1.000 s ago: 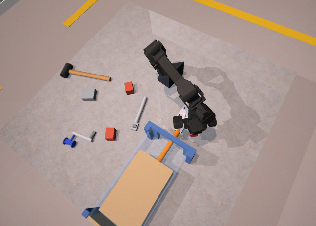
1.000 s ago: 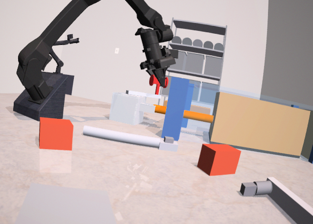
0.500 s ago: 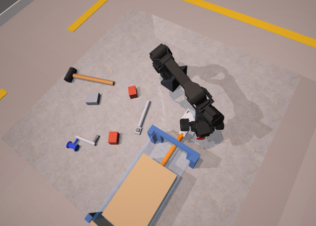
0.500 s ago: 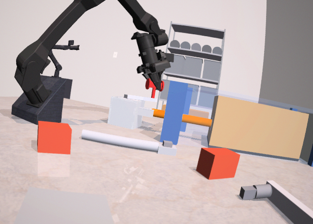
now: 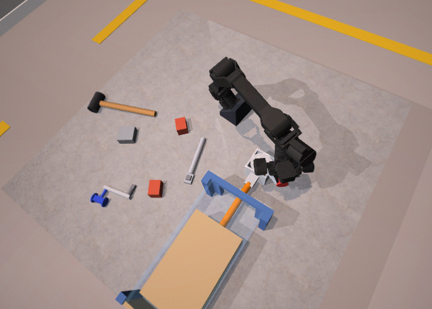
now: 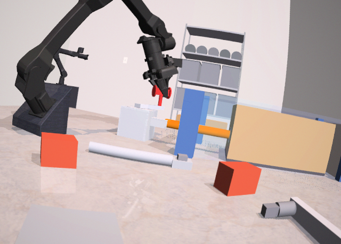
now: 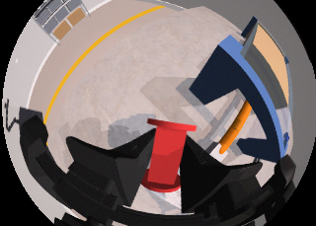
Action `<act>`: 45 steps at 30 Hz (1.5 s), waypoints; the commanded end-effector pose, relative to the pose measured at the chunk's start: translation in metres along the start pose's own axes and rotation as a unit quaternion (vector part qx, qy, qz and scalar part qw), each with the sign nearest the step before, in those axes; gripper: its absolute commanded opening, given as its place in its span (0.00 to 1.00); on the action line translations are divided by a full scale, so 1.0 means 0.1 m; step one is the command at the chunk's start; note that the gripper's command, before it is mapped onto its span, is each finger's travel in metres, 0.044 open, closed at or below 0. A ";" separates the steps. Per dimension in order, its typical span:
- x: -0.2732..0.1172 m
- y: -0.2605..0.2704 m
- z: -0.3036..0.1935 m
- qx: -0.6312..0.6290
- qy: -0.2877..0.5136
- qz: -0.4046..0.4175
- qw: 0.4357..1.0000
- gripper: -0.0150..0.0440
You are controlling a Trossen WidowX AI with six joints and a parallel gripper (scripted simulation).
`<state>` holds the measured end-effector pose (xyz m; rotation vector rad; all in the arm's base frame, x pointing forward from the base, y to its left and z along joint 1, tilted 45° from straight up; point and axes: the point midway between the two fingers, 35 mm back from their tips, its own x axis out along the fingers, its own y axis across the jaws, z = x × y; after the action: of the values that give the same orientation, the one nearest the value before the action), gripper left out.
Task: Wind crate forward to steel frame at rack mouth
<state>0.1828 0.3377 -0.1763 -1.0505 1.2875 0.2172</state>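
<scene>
The tan crate [image 5: 195, 260] [image 6: 281, 137] sits flat inside the clear-panelled cubby, its front a gap behind the blue frame [image 5: 237, 194] [image 6: 187, 120]. An orange strap [image 5: 234, 205] [image 6: 213, 131] [image 7: 236, 129] runs from it through the frame to the white winch [image 6: 135, 123]. A crank handle lies level on top of the winch; its red grip [image 5: 281, 184] [image 6: 157, 90] [image 7: 167, 159] stands upright. My gripper [image 6: 166, 95] [image 7: 169, 134] is shut on the red grip, pointing down from above. The square key and its hole are hidden. In the top view the arm covers part of the winch.
A pale wrench-like bar [image 5: 198, 156] [image 6: 129, 153] and two red blocks [image 5: 181, 125] [image 5: 155, 188] lie beside the winch and cubby. Farther off are a mallet [image 5: 127, 108], a grey block [image 5: 126, 135] and a crank with a blue grip [image 5: 99, 199].
</scene>
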 end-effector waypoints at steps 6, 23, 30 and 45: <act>-0.04 0.20 -0.18 -0.011 0.010 0.008 1.000 0.25; -0.14 0.35 -0.38 -0.011 0.011 0.008 1.000 0.25; -0.18 0.39 -0.47 -0.011 0.011 0.009 1.000 0.25; -0.28 0.45 -0.67 -0.012 0.012 0.009 1.000 0.25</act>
<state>0.1124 0.3322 -0.1715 -1.0481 1.2922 0.2343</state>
